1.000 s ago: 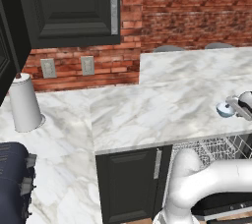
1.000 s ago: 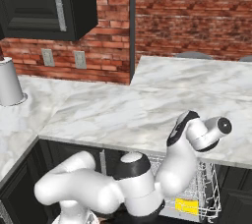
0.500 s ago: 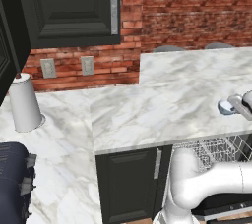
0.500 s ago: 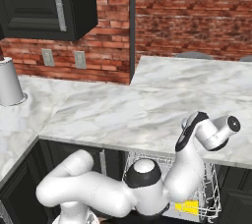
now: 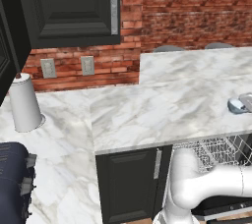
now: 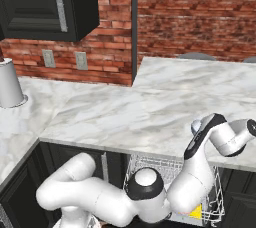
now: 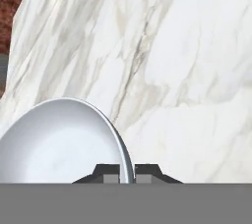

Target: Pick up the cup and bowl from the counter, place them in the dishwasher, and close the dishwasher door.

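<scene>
Gripper (image 7: 127, 174) jaws clamped on bowl (image 7: 59, 142) rim, one fingertip (image 7: 107, 173) inside, other outside. Bowl tilted on edge, hollow facing left in hand view, above white marble counter (image 7: 187, 70). Dishwasher (image 5: 216, 152) rack open under counter edge. Brick wall (image 6: 200, 17) behind; paper towel roll (image 5: 23, 102) far left.

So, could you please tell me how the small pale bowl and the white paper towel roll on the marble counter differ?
The small pale blue-grey bowl is low and shallow; the white paper towel roll stands tall and upright. The bowl is held near the counter's front edge above the white wire dishwasher rack, with the gripper straddling its rim; the roll stands untouched in the far corner. Only the roll rests on the white marble counter.
</scene>
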